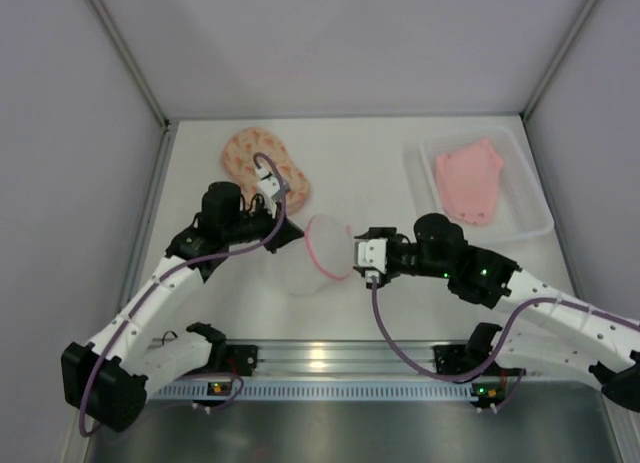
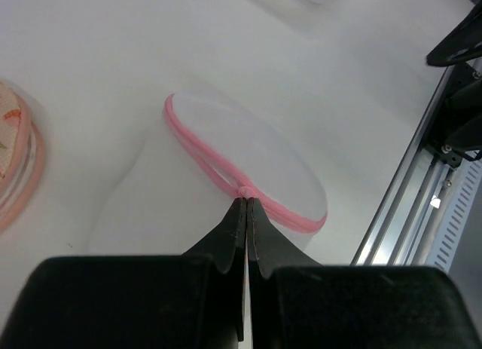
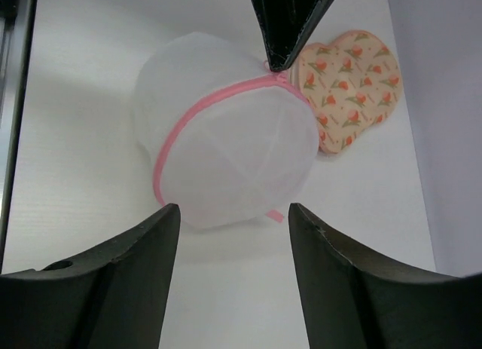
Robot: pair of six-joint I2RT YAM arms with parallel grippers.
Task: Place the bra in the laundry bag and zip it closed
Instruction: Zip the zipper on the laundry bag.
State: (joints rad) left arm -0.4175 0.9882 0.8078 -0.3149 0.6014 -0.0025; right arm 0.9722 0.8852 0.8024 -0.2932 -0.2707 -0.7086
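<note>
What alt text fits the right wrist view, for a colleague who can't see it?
A round white mesh pouch with a pink rim fills the centre, its rim pinched from above by the shut left gripper. The right gripper stands open in the foreground, one finger either side of the pouch's near edge. Behind, to the right, lies the peach printed bra.

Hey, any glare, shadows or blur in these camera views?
Top view: bright glare on the metal rail, otherwise even light. Left wrist view: the white mesh pouch throws a soft shadow leftwards. Right wrist view: pouch sharp, the right gripper dark and slightly soft.
</note>
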